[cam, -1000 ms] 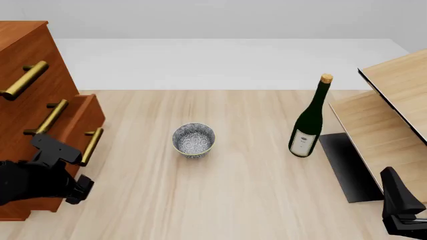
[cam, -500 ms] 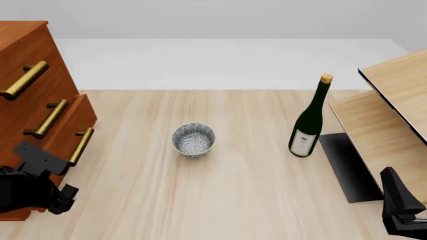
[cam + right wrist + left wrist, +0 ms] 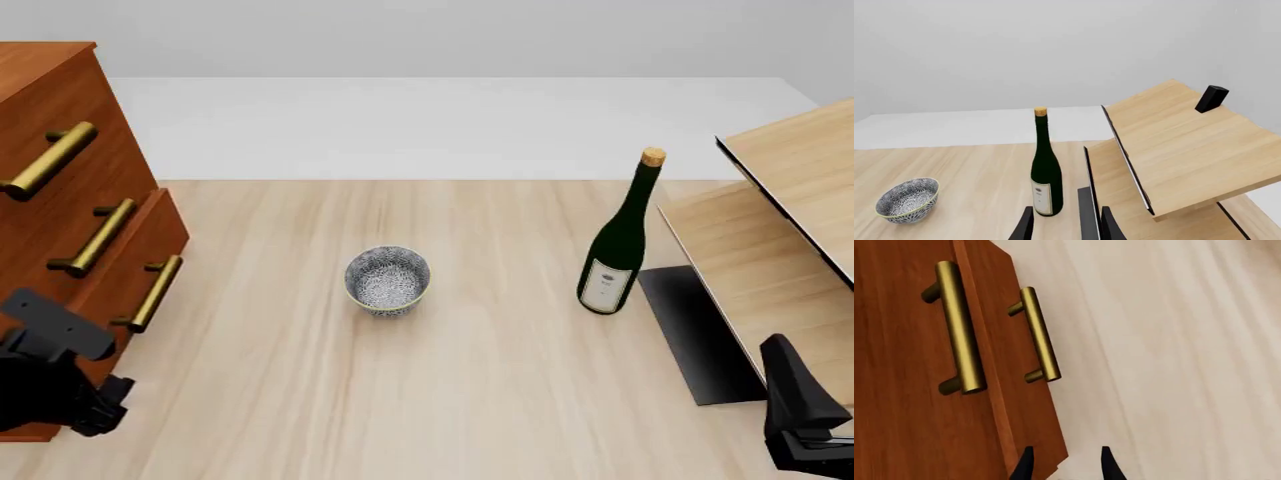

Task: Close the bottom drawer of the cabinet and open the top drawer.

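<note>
Pushing the bottom drawer point(image 3: 127, 275) of the cabinet point(image 3: 54, 100), at the tabletop's left edge, fully flush wants the left gripper point(image 3: 1064, 465), fingers parted and empty, pressing at its near front corner, past the near end of its handle.

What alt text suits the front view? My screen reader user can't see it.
A reddish-brown wooden cabinet with three brass bar handles stands at the left, the left arm's black fingers before its bottom drawer. A patterned bowl and a green wine bottle stand on the light-wood table.
</note>
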{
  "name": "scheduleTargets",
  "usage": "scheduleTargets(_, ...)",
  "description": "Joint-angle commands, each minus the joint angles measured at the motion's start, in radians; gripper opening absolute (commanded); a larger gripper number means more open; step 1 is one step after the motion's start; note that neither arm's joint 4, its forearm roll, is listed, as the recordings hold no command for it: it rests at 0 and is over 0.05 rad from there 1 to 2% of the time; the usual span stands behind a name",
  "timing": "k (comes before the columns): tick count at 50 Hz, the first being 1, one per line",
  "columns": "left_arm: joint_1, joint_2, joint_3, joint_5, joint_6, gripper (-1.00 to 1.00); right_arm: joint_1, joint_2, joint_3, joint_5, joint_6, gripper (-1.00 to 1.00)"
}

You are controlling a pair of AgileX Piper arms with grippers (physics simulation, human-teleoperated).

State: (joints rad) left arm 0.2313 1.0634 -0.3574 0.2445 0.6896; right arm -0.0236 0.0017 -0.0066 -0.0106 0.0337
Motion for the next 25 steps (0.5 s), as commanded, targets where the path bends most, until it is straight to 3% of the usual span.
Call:
scheduleTargets(1,0.015,-0.017,0.001,-0.001,0.021,1.00,0.000,0.000,0.000,0.000,0.000,1.00)
scheduleTargets(25,0.076,-0.020,0.048,-0.086,0.114,1.00,-0.005,0.000,-0.001,0.000,0.006,1.00)
